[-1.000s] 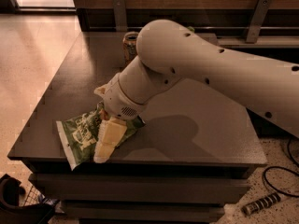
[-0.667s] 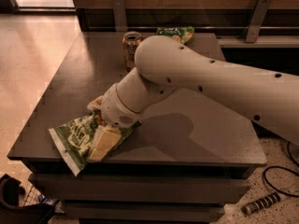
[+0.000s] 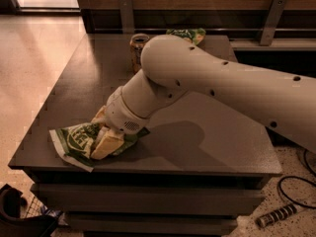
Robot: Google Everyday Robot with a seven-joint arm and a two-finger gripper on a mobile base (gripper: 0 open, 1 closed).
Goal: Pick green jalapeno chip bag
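Tool rests on flat crinkled olive-green foil bag at front-left corner of dark bench. Whether it grips cannot be told.

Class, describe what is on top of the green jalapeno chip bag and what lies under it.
The gripper sits on the green jalapeno chip bag, covering its right part. Under the bag is the dark table, near a front corner. The covered part cannot be seen.

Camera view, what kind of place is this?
Probably an office break area: dark counter, polished floor, a can. The hand is at the chip bag near the counter's front-left edge.
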